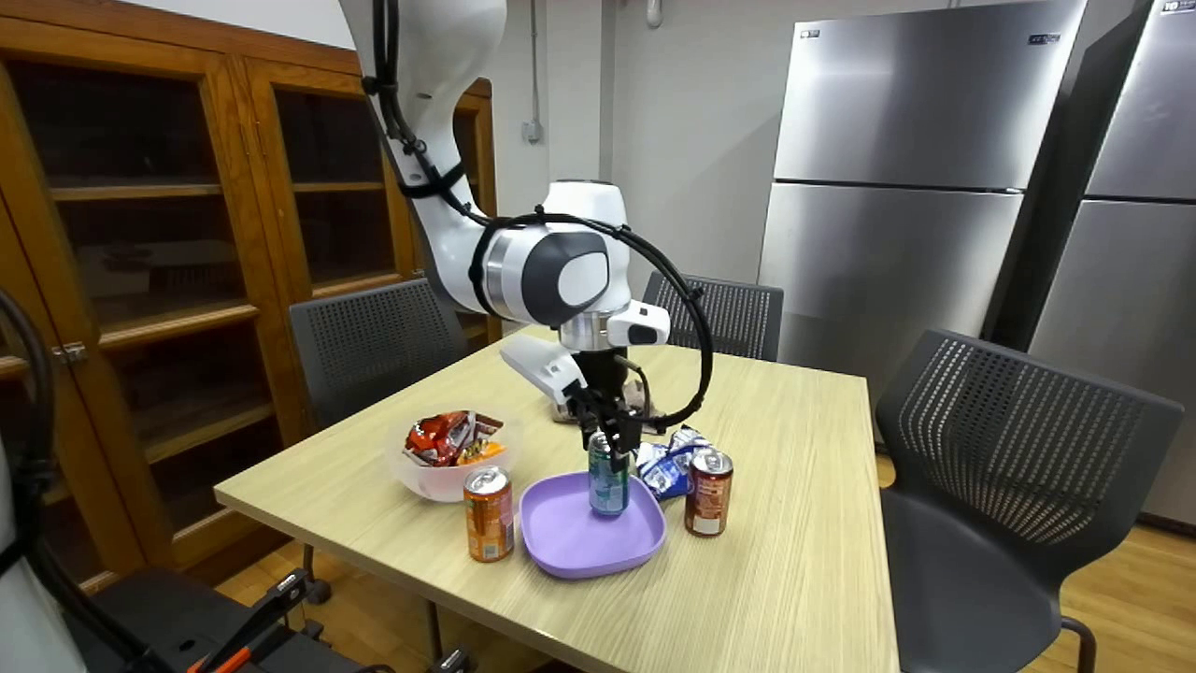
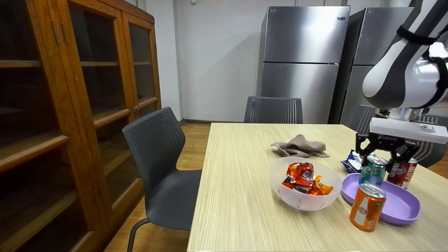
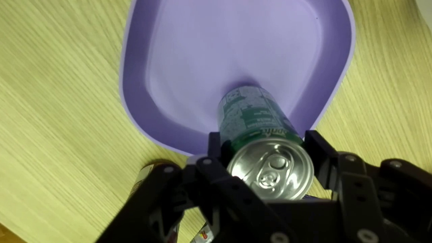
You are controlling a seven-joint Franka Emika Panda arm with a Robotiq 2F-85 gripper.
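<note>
- My gripper (image 3: pixel 265 145) is closed on the upright Sprite can (image 3: pixel 254 116), lower middle of the wrist view.
- I judge the step a hold at the purple plate (image 3: pixel 222 50), base contact unclear; the next move calls for a straight vertical path.
- More room opens toward that frame's top, across the plate.
- In an exterior view, an orange soda can (image 1: pixel 490 516) flanks it left, a Dr Pepper can (image 1: pixel 709 495) right.

On the table (image 2: pixel 238 199), in an exterior view, a brown cloth (image 2: pixel 300 147) lies toward the far edge. A frosted bowl (image 2: pixel 304 203) contains wrapped snacks (image 2: pixel 301 177); an orange can (image 2: pixel 367 208) stands nearer the front edge. A red can (image 2: pixel 405 175) is near a blue packet (image 2: pixel 351 163). A chair (image 2: pixel 161 157) stands at the left edge.
</note>
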